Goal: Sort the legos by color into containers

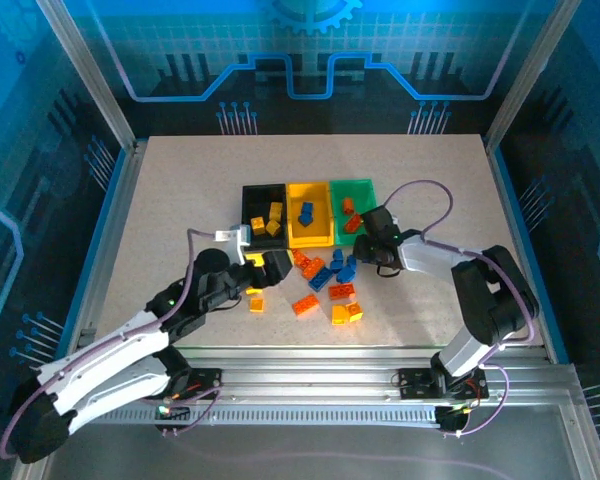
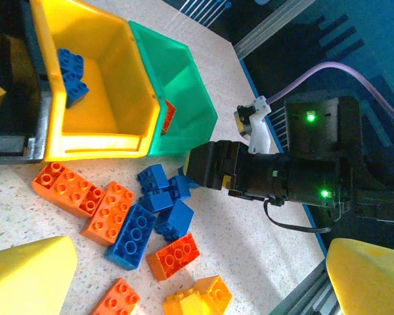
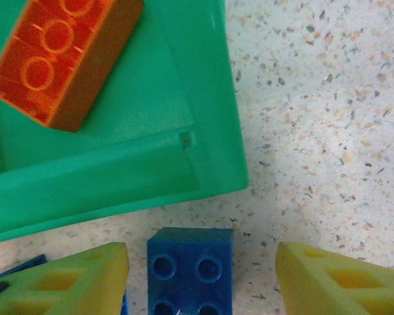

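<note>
The containers stand in a row: black bin [image 1: 263, 195], yellow bin [image 1: 310, 238] and green bin [image 1: 352, 187]. Yellow legos lie in the black one, blue legos [image 2: 72, 75] in the yellow one, two orange-red legos [image 3: 59, 59] in the green one. Loose orange [image 1: 305, 305], blue [image 1: 320, 278] and yellow legos are scattered in front of the bins. My right gripper [image 3: 202, 275] is open, straddling a small blue lego [image 3: 190, 269] just outside the green bin's corner [image 3: 210, 164]; its left finger is close to the lego, the right finger stands apart. My left gripper [image 2: 202, 249] is wide open above the loose pile.
The right arm's black wrist [image 2: 276, 177] reaches across the blue legos [image 2: 164, 197] in the left wrist view. The table's metal front rail [image 1: 310, 385] runs along the near edge. Bare tabletop [image 1: 180, 190] lies left and right of the bins.
</note>
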